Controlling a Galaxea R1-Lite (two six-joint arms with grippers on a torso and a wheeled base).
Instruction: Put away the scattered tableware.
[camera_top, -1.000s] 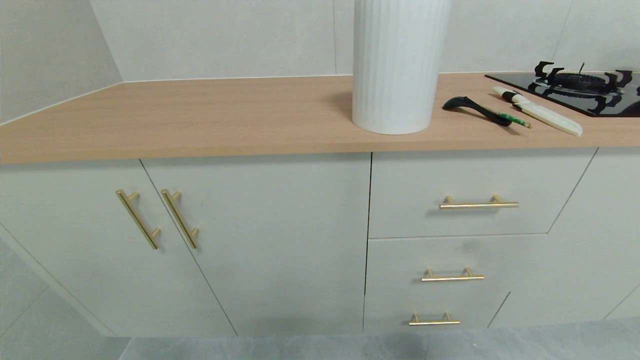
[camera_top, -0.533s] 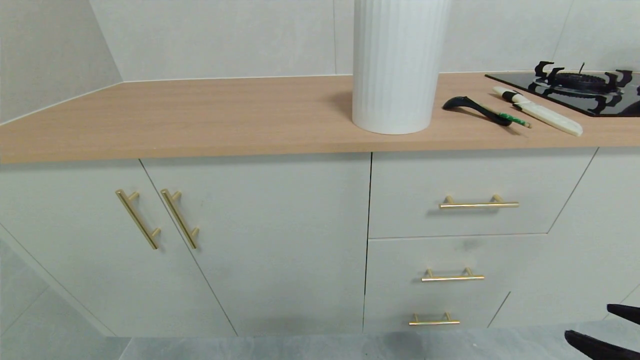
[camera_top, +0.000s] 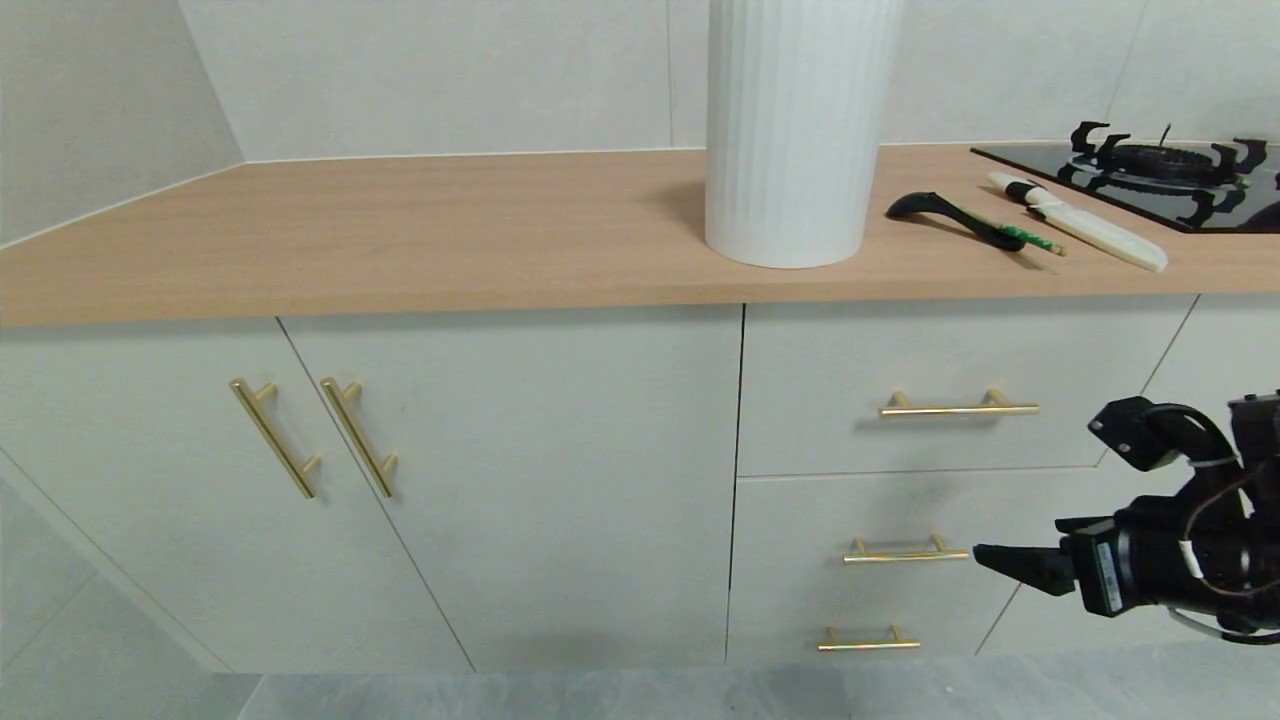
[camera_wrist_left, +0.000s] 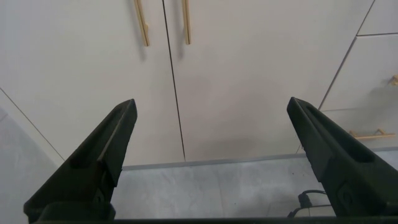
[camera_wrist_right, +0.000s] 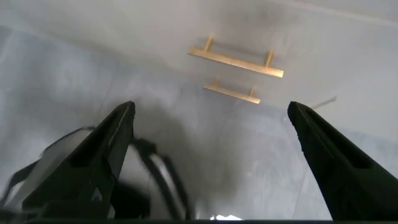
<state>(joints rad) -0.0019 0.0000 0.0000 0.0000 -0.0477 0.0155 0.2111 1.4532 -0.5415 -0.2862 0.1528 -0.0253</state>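
Judging step as first reach, nothing held. Countertop (camera_top: 400, 230) carries white ribbed container (camera_top: 790, 130). Right gripper (camera_top: 990, 556) low before drawers (camera_top: 900, 500), jaws spread; left gripper (camera_wrist_left: 211, 102) spread too. Knife (camera_top: 1085, 225) and black spoon (camera_top: 950, 218) lie right of container. Next: move right gripper to drawer handle.

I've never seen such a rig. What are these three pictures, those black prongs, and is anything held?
This is a two-armed robot at a kitchen counter. The wide picture comes from a camera on its head; the other two from cameras on its wrists, each looking out between that gripper's two black fingers. The left gripper faces cupboard doors; the right gripper hangs by the drawers. Both are open and hold nothing. On the counter stands a white canister; beside a stove lie a black ladle and a white knife.
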